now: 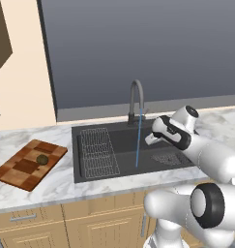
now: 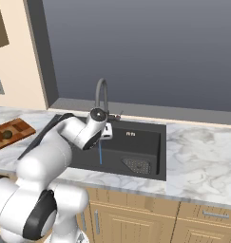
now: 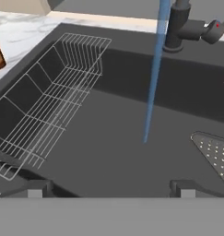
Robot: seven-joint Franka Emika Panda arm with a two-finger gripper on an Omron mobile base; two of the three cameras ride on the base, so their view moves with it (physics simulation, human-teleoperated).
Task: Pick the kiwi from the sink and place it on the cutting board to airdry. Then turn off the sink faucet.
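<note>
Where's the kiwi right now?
The kiwi sits on the cutting board, on the marble counter left of the sink; in the right base view it shows at the far left edge.

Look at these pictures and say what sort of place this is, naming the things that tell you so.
Most likely a kitchen, rendered rather than real: a dark sink set in a marble counter, a gooseneck sink faucet running water, a checkered cutting board bearing a kiwi, and wooden cabinets below.
</note>
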